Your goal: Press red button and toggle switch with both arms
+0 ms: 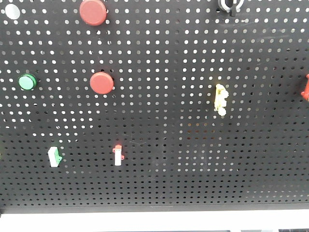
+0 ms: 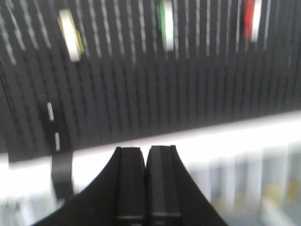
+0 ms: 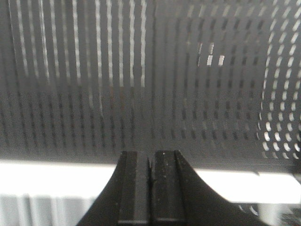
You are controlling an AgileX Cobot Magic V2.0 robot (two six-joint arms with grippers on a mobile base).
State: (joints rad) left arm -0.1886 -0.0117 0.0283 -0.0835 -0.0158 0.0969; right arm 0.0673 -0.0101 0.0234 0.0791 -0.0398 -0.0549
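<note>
Front view: the upper red button [image 1: 92, 12] sits at the pegboard's [image 1: 193, 183] top edge toward the left corner, with the lower red button [image 1: 101, 83] beneath it, and no fingers near either. Both look stiff and sprung, so push square on the dome. Left wrist: the left fingers [image 2: 131, 183] are clenched empty under the bottom edge, buttons unseen. Right wrist: the right fingers [image 3: 136, 188] are clenched empty too, with no button visible.

The front view is sharp; light shines through holes in the pegboard [image 1: 203, 193]. Both wrist views are smeared into streaks, with white glare.
</note>
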